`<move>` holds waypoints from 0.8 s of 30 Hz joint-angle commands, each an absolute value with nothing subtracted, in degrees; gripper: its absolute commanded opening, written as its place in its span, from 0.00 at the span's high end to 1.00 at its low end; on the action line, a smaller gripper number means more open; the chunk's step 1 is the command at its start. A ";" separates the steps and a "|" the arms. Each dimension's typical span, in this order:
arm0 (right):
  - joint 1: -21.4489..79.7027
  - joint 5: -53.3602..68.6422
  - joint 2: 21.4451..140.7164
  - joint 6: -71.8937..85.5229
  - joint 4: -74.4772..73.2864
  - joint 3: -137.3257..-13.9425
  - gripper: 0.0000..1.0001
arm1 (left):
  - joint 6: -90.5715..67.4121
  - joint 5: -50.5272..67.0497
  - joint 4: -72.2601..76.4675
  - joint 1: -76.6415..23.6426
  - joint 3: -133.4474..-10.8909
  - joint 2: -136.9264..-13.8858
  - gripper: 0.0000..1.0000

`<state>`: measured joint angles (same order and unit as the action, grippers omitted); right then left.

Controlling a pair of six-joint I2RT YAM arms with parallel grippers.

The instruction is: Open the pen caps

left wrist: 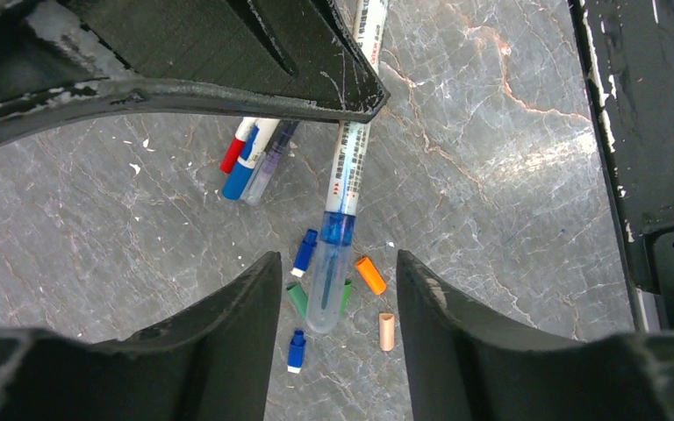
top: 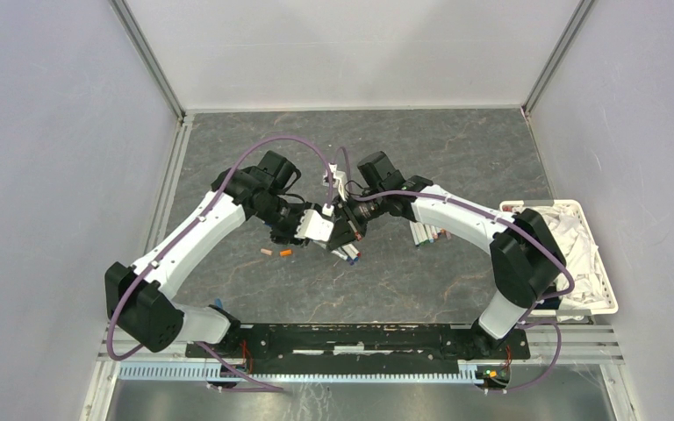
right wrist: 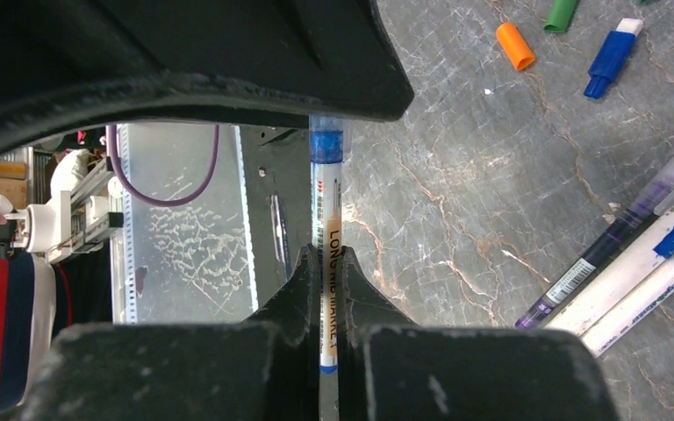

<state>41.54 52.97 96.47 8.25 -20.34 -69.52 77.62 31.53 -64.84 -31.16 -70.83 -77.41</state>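
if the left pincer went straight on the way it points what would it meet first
Most likely the clear blue cap of the pen gripped by the right pincer; it sits between the left pincer's fingers, though depth is unclear.

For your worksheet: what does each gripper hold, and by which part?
Right gripper clamps the pen by its barrel. Left gripper holds nothing, just straddles the cap.

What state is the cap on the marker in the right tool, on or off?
On: the clear plastic cap covers the blue tip of the white-barrelled marker pen, sitting between the fingers of the left tool.
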 commanded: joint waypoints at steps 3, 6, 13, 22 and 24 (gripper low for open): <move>41.73 55.53 96.71 9.90 -17.09 -71.55 1.00 | 78.88 30.20 -62.67 -32.66 -70.48 -78.22 0.63; 41.82 56.22 96.80 12.31 -14.43 -70.75 1.00 | 78.59 29.79 -62.66 -33.16 -70.49 -78.14 0.91; 43.46 56.47 99.19 17.43 -8.69 -70.19 0.62 | 78.32 29.26 -62.81 -33.40 -71.04 -78.12 0.98; 44.35 55.18 103.36 19.75 -8.07 -73.32 1.00 | 79.49 28.09 -64.30 -33.53 -71.76 -77.98 0.98; 43.89 54.23 102.74 18.94 -9.06 -72.05 1.00 | 79.87 26.27 -64.14 -33.47 -71.65 -78.03 0.98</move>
